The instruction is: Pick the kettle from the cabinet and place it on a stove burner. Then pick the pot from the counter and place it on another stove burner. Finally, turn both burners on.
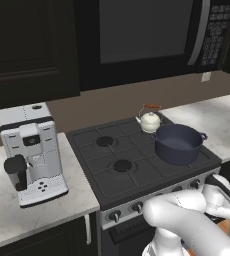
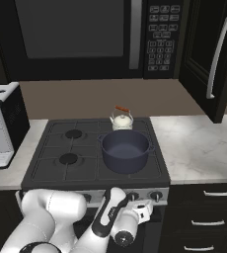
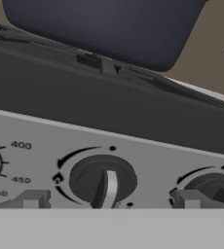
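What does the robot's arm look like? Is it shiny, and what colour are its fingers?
The arm is made of fat, rounded, glossy white tubes, with dark black bands and panels at the joints. Its end is a white wrist with a dark round cap. The gripper has two small, blocky grey finger tips. No loose cables or writing show on it.
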